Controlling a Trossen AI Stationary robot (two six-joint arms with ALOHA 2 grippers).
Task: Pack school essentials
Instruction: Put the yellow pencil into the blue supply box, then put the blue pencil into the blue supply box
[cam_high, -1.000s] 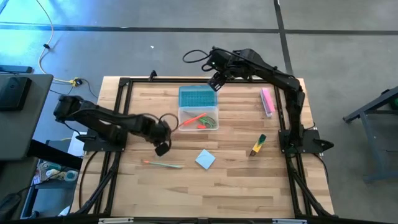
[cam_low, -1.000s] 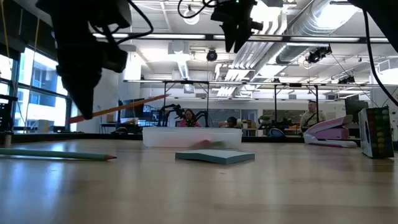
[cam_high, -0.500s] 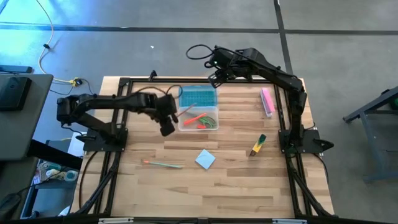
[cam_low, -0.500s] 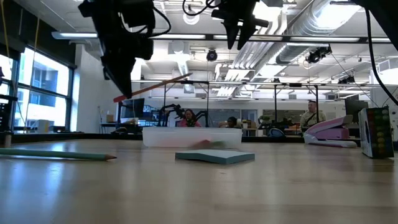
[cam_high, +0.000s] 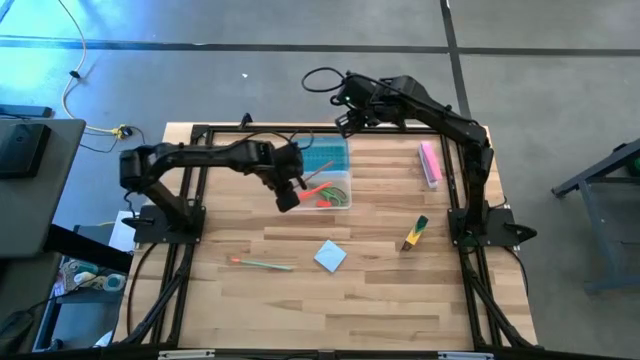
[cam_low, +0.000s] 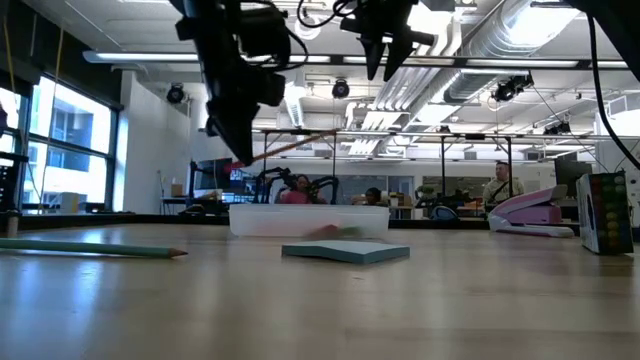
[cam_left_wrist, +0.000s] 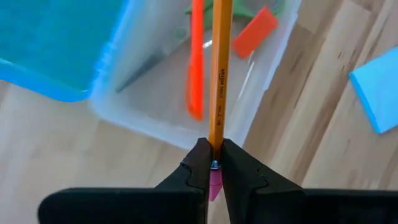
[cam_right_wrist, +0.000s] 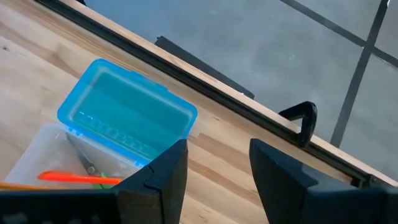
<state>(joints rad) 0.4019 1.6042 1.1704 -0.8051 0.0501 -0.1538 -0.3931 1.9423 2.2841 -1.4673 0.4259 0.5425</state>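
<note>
My left gripper (cam_left_wrist: 211, 163) is pinched tight on a pencil (cam_left_wrist: 219, 74) right at its eraser end, so the long shaft sticks out ahead over the clear box (cam_high: 340, 204). In the high view that gripper (cam_high: 289, 196) hangs at the box's near-left corner. I'd judge the pencil light and stiff but slick on its paint, and held at one end it can swing or slip; a grip nearer the middle would hold it steadier. Inside the box I see an orange pen (cam_left_wrist: 195, 59), a small red eraser (cam_left_wrist: 255, 30) and what look like scissors (cam_high: 336, 196). The blue lid (cam_right_wrist: 127, 118) lies open behind the box.

Farther out on the table (cam_high: 380, 300), another pencil (cam_high: 262, 265), a light-blue notepad (cam_high: 330, 256) and a small crayon box are not yet packed. My right gripper (cam_right_wrist: 214, 165) waits with its fingers spread, raised over the table's far edge behind the lid.
</note>
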